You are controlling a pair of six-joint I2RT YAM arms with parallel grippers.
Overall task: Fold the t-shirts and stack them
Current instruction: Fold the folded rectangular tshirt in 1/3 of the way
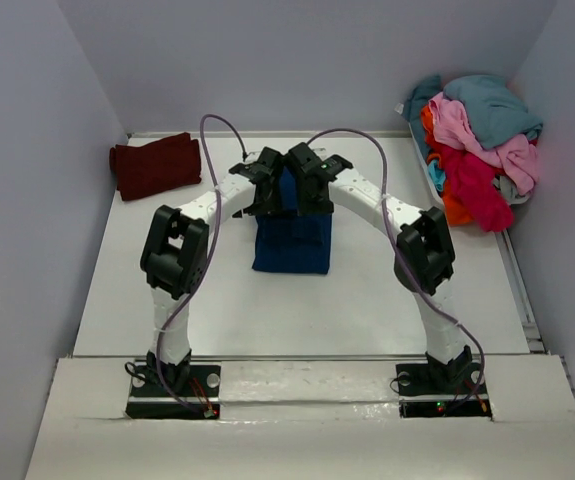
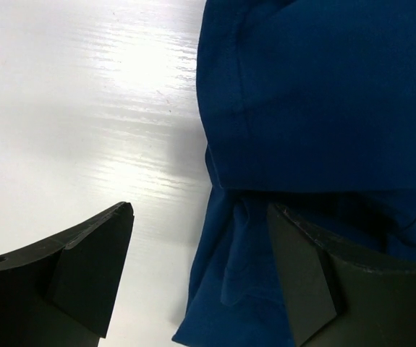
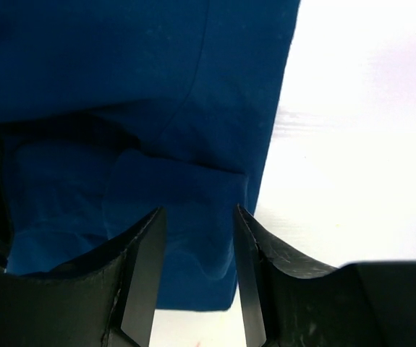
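A navy blue t-shirt (image 1: 292, 245) lies folded at the middle of the table, with part of it showing between the two grippers. My left gripper (image 1: 270, 195) is open over the shirt's left edge. In the left wrist view its gripper (image 2: 200, 267) straddles the cloth edge (image 2: 316, 94), and the right finger is above the cloth. My right gripper (image 1: 309, 190) is partly open over the shirt's right edge. In the right wrist view blue cloth (image 3: 157, 87) lies below and between the fingers of the gripper (image 3: 197, 275). A folded dark maroon t-shirt (image 1: 155, 165) lies at the far left.
A pile of loose t-shirts (image 1: 479, 140), teal, pink, red and orange, fills a bin at the far right corner. Grey walls close in the table on the left, back and right. White tabletop (image 1: 267, 310) lies in front of the blue shirt.
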